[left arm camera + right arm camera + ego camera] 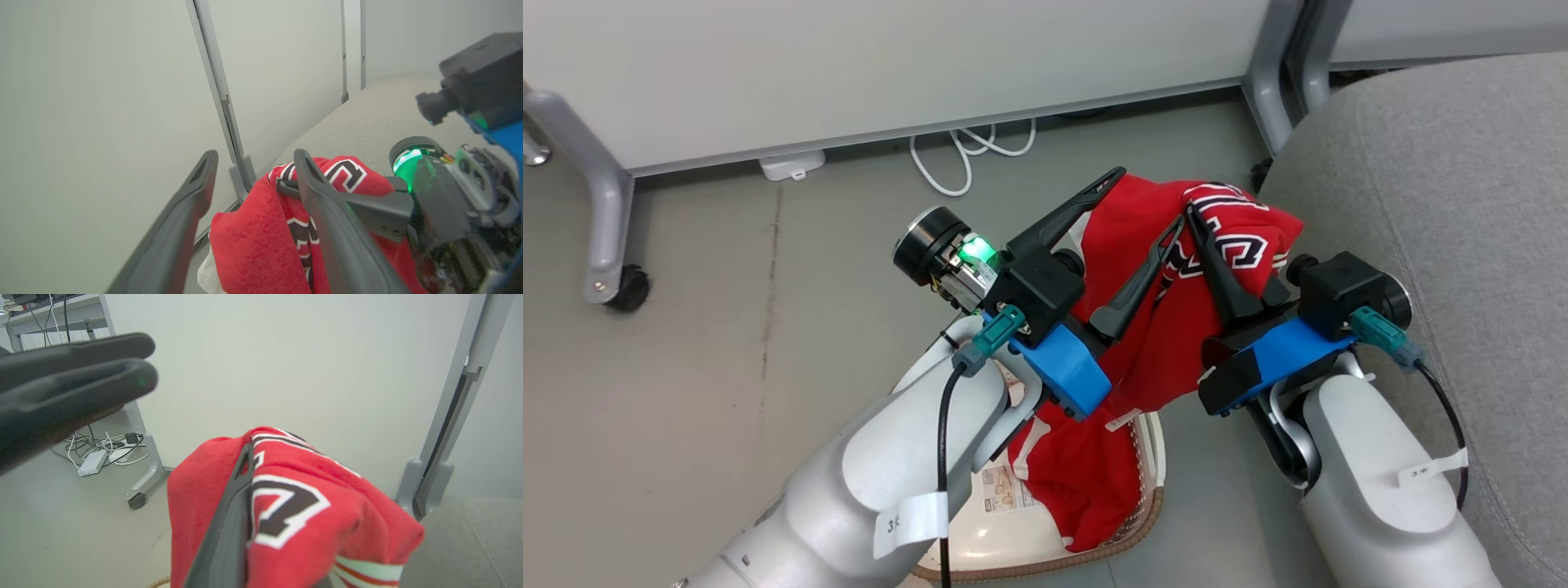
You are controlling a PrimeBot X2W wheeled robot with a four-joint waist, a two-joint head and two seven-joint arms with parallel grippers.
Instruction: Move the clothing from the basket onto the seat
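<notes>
Right pincer [1191, 214] pinched tight on the bright red fabric garment with white trim and dark-and-white lettering [1143, 343], held up at frame centre. Its lower end hangs over the cream-white perforated plastic basket with brown rim [1013, 541], bottom centre. Left pincer [1152, 196] spread wide, cloth between its fingers, unclamped. Light grey upholstered seat cushion [1445, 180] on the right, just beside the garment.

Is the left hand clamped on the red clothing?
No, the left hand stands wide open; the shut right hand holds the clothing.
</notes>
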